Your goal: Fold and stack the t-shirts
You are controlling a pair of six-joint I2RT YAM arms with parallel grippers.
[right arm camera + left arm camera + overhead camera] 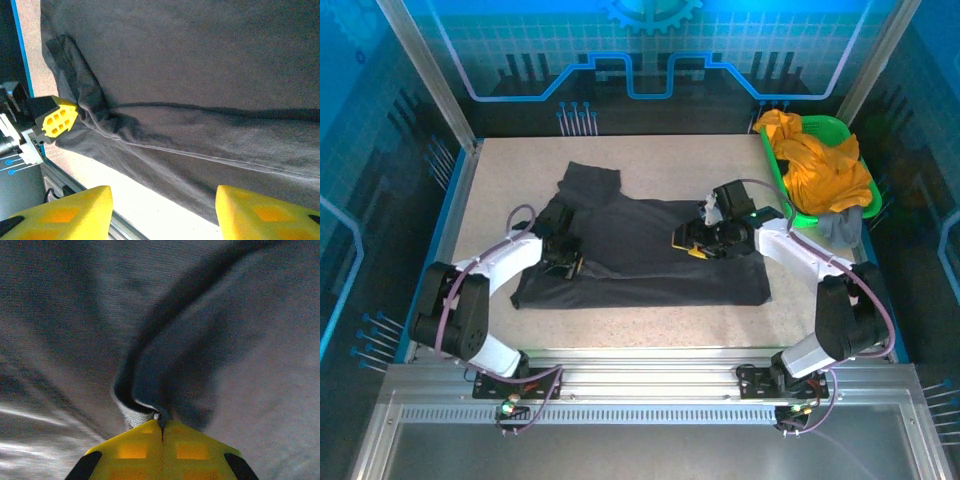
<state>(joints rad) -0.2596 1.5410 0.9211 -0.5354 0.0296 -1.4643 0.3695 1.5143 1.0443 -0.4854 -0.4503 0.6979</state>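
A large dark charcoal-grey t-shirt [650,255] lies spread across the middle of the table. My left gripper [570,265] is at its left edge, shut on a pinched fold of the dark cloth [150,390]. My right gripper [687,243] hovers over the shirt's middle, open, with nothing between its fingers; below it lies the shirt [200,100], and the left gripper [59,120] shows at the cloth's edge. A mustard-orange t-shirt [820,165] is heaped in the green basket, and a lighter grey one [840,222] hangs by its front corner.
The green plastic basket [782,185] stands at the table's right rear. Bare speckled table [510,180] surrounds the shirt. A metal rail [650,355] runs along the near edge. Frame posts stand at the back corners.
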